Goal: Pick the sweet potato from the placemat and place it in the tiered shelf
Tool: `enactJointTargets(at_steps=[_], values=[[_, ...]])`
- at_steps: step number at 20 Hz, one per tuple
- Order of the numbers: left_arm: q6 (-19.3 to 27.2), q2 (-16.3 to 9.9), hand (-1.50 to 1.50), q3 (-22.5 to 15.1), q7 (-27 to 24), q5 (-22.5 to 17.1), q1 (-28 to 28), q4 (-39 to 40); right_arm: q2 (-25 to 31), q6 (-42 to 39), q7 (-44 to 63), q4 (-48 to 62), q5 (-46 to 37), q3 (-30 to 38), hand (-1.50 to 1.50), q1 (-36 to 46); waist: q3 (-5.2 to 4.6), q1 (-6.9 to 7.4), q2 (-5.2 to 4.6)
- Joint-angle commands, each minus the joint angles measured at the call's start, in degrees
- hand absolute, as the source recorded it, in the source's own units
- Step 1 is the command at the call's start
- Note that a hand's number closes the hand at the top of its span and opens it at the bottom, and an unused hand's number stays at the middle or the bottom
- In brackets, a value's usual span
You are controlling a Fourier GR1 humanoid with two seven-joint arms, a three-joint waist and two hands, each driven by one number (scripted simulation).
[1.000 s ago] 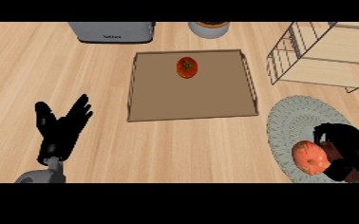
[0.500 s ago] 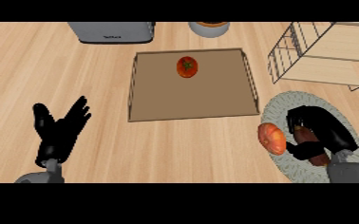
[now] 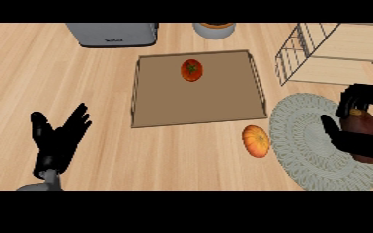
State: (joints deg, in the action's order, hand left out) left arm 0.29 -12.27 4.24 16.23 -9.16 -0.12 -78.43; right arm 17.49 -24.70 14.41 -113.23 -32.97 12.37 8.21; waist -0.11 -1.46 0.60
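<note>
An orange fruit (image 3: 256, 141) is seen lying on the surface just beside the placemat (image 3: 306, 143). The sweet potato is held by the right hand (image 3: 351, 128), its fingers seemingly half curled; the left hand (image 3: 56, 137) is rested with fingers spread wide.

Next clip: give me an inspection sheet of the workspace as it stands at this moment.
Surface: wooden counter.
Job's things: sweet potato in the right hand, over the right side of the round placemat; tiered shelf at upper right.
Clutter: orange fruit beside the placemat; tray with a tomato; toaster; bowl.
Hands: left hand open, resting lower left; right hand over the placemat, holding the sweet potato.
Cables: nothing seen.
Surroundings: nothing seen.
</note>
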Motion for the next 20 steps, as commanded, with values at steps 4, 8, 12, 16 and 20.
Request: enactJointTargets(at_steps=[4, 8, 12, 16, 20], values=[[2.1, 3.1, 0.0, -2.7, 0.0, 2.4, 0.2, -0.8, 6.2, -9.9, 20.1, -10.3, 14.2, 14.0, 1.5, 12.3, 0.01, 0.9, -0.24], [2.0, 1.9, 0.0, -1.1, 1.1, 2.4, -4.9, 3.1, 12.7, -11.3, 26.7, -5.3, 17.4, 17.4, 1.5, 20.6, 0.03, 1.04, -0.51], [1.0, 0.9, 0.0, -0.7, 3.4, 1.4, -4.4, -0.3, 19.3, -11.5, 26.6, 6.9, 22.0, 21.5, 1.5, 28.5, 0.08, 1.59, -0.6], [-0.6, 1.1, 0.0, 0.2, 1.9, 0.5, -4.5, 1.7, 24.4, -8.6, 25.9, 16.0, 18.6, 18.5, 1.5, 35.6, 0.06, 2.06, -0.77], [-1.9, -0.5, 0.0, 1.2, -0.1, 1.1, -4.2, 2.9, 26.6, -5.7, 22.0, 24.9, 16.0, 15.0, 1.5, 40.1, 0.06, 2.33, -0.8]])
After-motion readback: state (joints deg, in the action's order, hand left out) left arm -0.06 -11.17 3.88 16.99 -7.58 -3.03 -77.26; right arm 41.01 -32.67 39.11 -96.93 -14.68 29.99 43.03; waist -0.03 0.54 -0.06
